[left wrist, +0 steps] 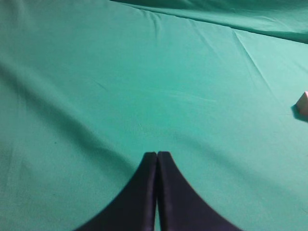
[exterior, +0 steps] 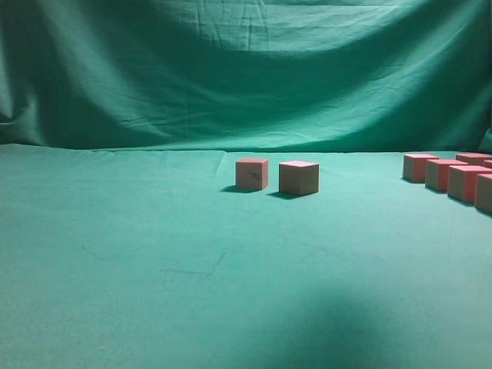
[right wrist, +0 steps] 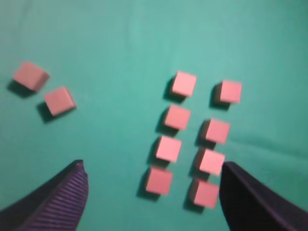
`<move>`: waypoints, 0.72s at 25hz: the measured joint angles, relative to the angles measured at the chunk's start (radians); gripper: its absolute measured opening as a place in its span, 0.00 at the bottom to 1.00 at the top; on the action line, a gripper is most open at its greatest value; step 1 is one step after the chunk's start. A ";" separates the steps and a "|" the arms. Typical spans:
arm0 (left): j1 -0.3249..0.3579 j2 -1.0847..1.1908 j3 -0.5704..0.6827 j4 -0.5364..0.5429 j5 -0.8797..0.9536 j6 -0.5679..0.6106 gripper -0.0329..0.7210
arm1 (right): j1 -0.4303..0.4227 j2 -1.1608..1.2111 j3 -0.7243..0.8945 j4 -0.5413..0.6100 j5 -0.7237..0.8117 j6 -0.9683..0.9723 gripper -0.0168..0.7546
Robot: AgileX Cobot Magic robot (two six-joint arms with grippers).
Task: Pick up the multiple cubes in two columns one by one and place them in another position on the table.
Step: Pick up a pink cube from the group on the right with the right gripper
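Observation:
Two pinkish-red cubes (exterior: 252,174) (exterior: 299,177) sit apart from the rest near the middle of the green table (exterior: 154,254). Several more cubes (exterior: 448,176) stand at the right edge. In the right wrist view, several cubes lie in two columns (right wrist: 196,139), and the two separate cubes (right wrist: 59,100) (right wrist: 30,75) lie to the left. My right gripper (right wrist: 153,180) is open and empty, high above the near end of the columns. My left gripper (left wrist: 157,155) is shut and empty over bare cloth. One cube's corner (left wrist: 303,102) shows at its right edge.
A draped, wrinkled green cloth backdrop (exterior: 246,69) rises behind the table. A broad dark shadow (exterior: 346,330) lies on the cloth at the front. Neither arm shows in the exterior view.

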 joint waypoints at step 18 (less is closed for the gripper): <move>0.000 0.000 0.000 0.000 0.000 0.000 0.04 | -0.079 0.012 0.599 0.068 -0.434 0.170 0.75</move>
